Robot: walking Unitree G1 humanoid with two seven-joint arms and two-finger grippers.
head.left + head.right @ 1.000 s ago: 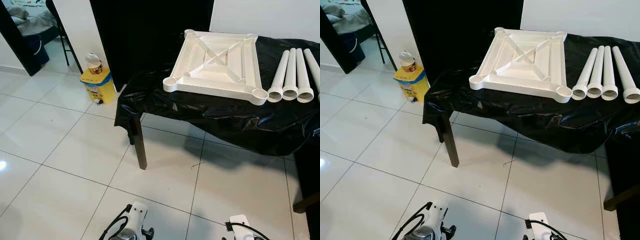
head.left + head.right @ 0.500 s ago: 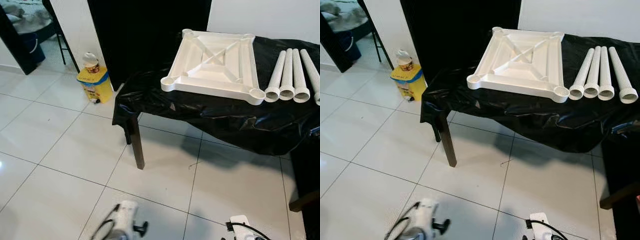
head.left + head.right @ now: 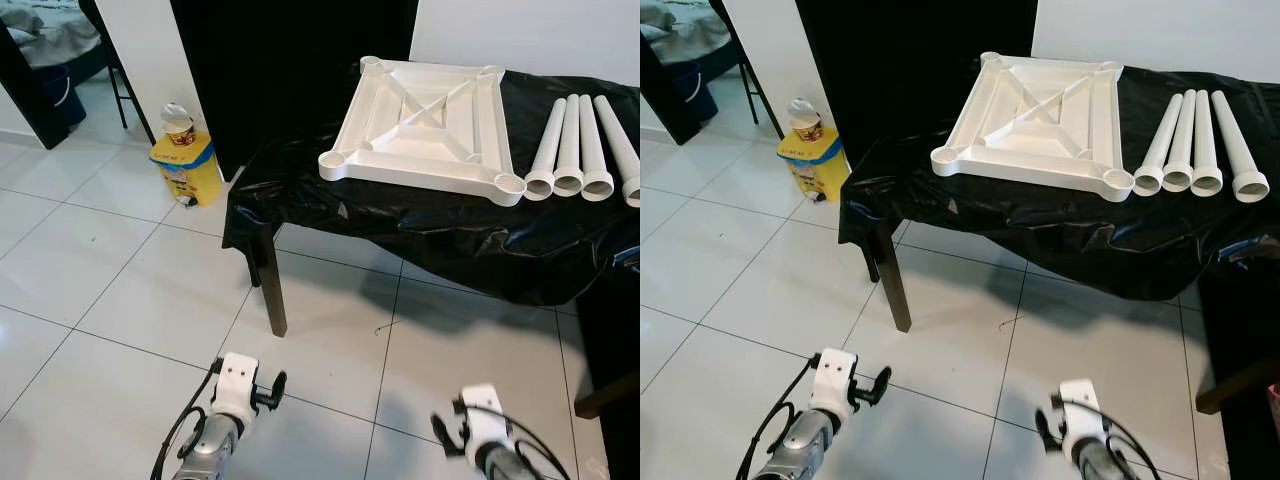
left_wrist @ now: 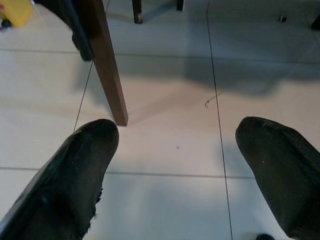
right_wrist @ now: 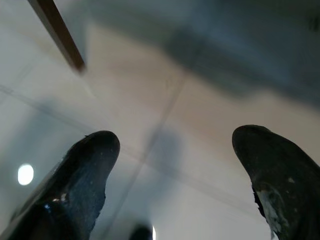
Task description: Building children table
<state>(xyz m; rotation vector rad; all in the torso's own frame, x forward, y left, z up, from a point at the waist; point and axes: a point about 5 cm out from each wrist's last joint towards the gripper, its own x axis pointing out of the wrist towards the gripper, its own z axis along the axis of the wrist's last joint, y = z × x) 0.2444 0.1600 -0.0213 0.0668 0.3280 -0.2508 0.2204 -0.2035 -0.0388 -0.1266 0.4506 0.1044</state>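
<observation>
Left hand (image 4: 175, 150) and right hand (image 5: 175, 165) hang low over the floor (image 3: 120, 300), fingers spread, grasping nothing — the right wrist view is blurred. Beyond them, on the black-draped table (image 3: 450, 225), the white tabletop (image 3: 425, 125) lies upside down — four white legs (image 3: 580, 150) just beside it.

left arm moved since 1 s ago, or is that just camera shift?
Yes. The left gripper has come up and forward toward the wooden table leg; the leg itself barely shifts in the left eye view, so the camera alone does not explain it.
</observation>
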